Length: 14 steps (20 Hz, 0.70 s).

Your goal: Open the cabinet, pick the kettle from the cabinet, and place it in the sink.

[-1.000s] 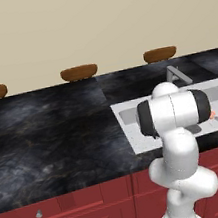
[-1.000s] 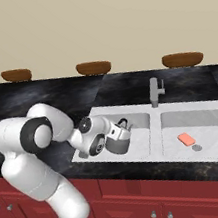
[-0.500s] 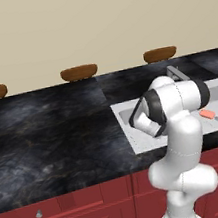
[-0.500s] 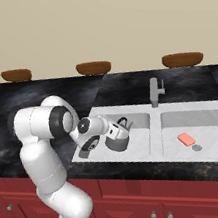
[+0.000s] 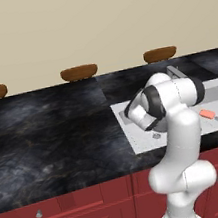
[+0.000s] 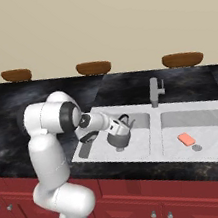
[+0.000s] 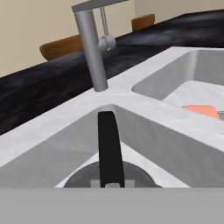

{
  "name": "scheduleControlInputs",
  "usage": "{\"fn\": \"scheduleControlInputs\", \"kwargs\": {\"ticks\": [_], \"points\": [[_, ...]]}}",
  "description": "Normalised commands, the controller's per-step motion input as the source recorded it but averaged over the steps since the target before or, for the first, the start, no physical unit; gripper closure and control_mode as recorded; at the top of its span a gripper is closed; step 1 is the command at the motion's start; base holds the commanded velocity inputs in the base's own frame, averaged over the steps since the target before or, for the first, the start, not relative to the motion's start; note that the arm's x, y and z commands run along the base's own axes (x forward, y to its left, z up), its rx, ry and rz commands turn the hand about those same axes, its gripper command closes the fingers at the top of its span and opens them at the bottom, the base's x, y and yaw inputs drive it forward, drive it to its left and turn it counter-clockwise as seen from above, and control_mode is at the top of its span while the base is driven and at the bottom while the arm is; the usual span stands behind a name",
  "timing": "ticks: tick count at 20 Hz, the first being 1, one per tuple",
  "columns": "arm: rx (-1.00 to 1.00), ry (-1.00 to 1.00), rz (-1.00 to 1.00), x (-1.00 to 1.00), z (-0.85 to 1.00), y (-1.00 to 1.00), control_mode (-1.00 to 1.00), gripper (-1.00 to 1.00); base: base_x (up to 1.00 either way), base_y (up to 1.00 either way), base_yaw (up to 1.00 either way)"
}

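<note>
Since the earlier frames the arm has folded in closer over the basin: upper links swung toward the base, and the kettle (image 6: 119,136) looks to have shifted slightly up or back in the basin.

Sink (image 6: 146,105): double basin, faucet (image 6: 154,92) at the rear middle. Kettle is in the basin on the robot's left side, upright, spout toward the back wall; can't tell for sure if its base is touching the floor yet. Other basin holds an orange sponge (image 6: 186,139).

Gripper (image 6: 114,126) is clamped tight on the kettle's arched handle; hand view shows the dark handle (image 7: 109,148) running up between the fingers w/ the grey lid just below.

Step in hand, as I read it: last one, the place. Cabinet part is done w/, kettle is already inside the sink. Next move prob needs: settle it flat on the basin floor, let go of the handle, lift straight up w/o snagging it or knocking the faucet.
</note>
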Motion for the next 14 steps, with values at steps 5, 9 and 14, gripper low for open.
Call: {"fn": "scheduleControlInputs", "kwargs": {"ticks": [5,9,14], "points": [[0.0,0.0,0.0,0.12,-0.08,-0.19,-1.0,1.0,0.0,0.0,0.0],[0.0,0.0,0.0,0.0,-0.22,-0.16,-1.0,1.0,0.0,0.0,0.0],[0.0,0.0,0.0,-0.04,-0.27,-0.15,-1.0,1.0,0.0,0.0,0.0]]}}
